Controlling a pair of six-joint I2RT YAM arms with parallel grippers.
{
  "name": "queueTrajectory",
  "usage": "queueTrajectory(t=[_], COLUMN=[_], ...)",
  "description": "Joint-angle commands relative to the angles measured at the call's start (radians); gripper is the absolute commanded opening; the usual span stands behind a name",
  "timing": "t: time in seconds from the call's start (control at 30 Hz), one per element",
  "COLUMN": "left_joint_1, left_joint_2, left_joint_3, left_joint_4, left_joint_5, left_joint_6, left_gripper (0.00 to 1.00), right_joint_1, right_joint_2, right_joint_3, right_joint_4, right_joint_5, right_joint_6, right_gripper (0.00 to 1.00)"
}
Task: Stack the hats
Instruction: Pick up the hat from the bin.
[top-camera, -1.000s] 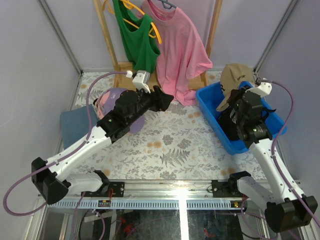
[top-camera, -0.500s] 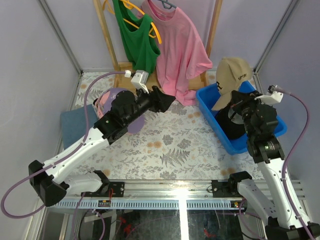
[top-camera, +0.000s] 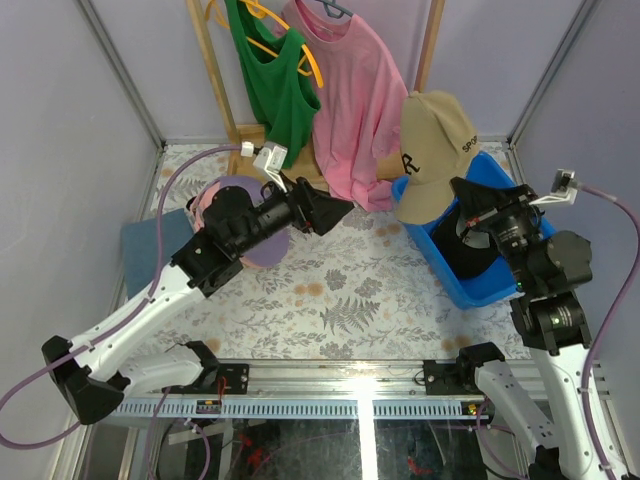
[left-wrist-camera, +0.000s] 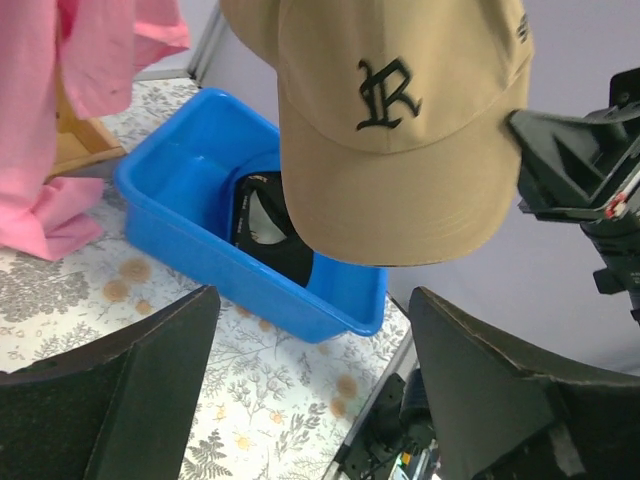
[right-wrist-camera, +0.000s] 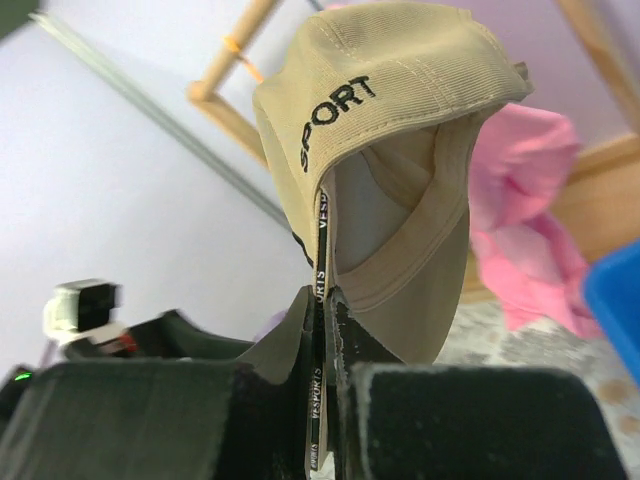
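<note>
My right gripper (top-camera: 458, 187) (right-wrist-camera: 325, 296) is shut on the rim of a tan hat (top-camera: 436, 148) (right-wrist-camera: 400, 120) (left-wrist-camera: 400, 130) marked with a black "R" and "SPORT". The hat hangs in the air over the left end of the blue bin (top-camera: 423, 238) (left-wrist-camera: 170, 185). A black hat (top-camera: 465, 250) (left-wrist-camera: 262, 215) lies inside the bin. My left gripper (top-camera: 342, 208) (left-wrist-camera: 313, 300) is open and empty, pointing at the tan hat from the left, apart from it. Behind the left arm, a lavender hat (top-camera: 262, 250) and a pink hat (top-camera: 204, 207) lie together, partly hidden.
A pink T-shirt (top-camera: 355, 95) and a green tank top (top-camera: 272, 85) hang from a wooden rack (top-camera: 205, 70) at the back. A dull blue pad (top-camera: 150, 252) lies at the left. The floral table (top-camera: 350, 300) lies between the arms. Walls close in on both sides.
My right arm has lifted the tan hat up and to the left, out over the bin's edge. My left gripper has opened wider and shifted slightly right.
</note>
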Motion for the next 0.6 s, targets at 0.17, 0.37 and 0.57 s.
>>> queueTrajectory(t=[0.17, 0.37, 0.57], left_joint_1=[-0.005, -0.003, 0.001], left_joint_2=[-0.057, -0.112, -0.166], left_joint_3=[-0.044, -0.125, -0.194], left_joint_4=[0.104, 0.282, 0.440], left_joint_5=[0.154, 0.176, 0.152], left_joint_6=[-0.094, -0.201, -0.291], left_gripper=[0.85, 0.93, 0.98], right_joint_1=[-0.004, -0.003, -0.003], right_joint_2=[-0.009, 0.014, 0.050], right_joint_3=[0.050, 0.004, -0.051], right_joint_4=[0.343, 0.523, 0.735], right_joint_5=[-0.245, -0.312, -0.372], right_joint_6=[0.274, 0.432, 0.609], right_gripper=[0.00, 0.00, 0.00])
